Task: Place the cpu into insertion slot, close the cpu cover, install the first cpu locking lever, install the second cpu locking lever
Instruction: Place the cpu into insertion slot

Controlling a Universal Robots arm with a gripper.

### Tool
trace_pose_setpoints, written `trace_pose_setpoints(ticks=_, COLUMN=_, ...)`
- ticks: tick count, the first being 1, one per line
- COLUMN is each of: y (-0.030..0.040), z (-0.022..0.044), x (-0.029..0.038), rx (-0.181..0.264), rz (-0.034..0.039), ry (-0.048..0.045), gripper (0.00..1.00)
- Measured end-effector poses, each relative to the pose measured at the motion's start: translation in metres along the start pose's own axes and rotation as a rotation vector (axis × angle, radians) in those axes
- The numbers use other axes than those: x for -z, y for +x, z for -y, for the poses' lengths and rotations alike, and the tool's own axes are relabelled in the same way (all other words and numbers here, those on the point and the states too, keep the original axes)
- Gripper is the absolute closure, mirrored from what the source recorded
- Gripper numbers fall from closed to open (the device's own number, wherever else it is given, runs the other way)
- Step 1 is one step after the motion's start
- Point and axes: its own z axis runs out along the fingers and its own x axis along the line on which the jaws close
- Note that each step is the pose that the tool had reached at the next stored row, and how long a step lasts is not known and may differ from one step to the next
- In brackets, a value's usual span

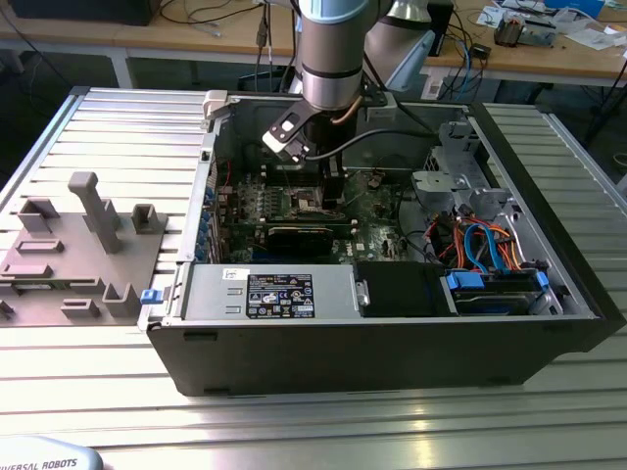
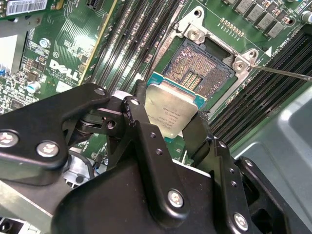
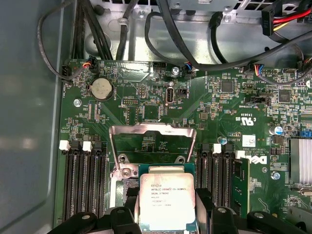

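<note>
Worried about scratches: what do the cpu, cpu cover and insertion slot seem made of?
cpu: silver-grey metal lid with a satin sheen, on a green board edge.
cpu cover: thin bare sheet metal, probably steel, with a dull gleam.
insertion slot: bright silvery metal rim; dark bed of glinting contacts, likely plastic.

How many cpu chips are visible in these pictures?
1. The cpu, clamped in the gripper, is over one edge of the open insertion slot. The gripper hides part of the board.
</note>
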Motion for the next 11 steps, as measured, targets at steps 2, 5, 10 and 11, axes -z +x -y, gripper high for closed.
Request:
trace_pose_setpoints(ticks=2, y=0.0, z=0.0, x=-0.0003, rx=0.0, rz=0.0, ry=0.0, gripper=0.46)
trace_pose_setpoints(ticks=5, y=0.0, z=0.0001, x=-0.001, rx=0.0, rz=0.0, ry=0.0, gripper=0.46)
trace_pose_setpoints(ticks=10, y=0.0001, z=0.0001, x=-0.0017, rx=0.0, rz=0.0, ry=0.0, gripper=0.46)
trace_pose_setpoints(ticks=11, y=0.0, z=0.0001, x=-0.0018, rx=0.0, rz=0.0, ry=0.0, gripper=0.46)
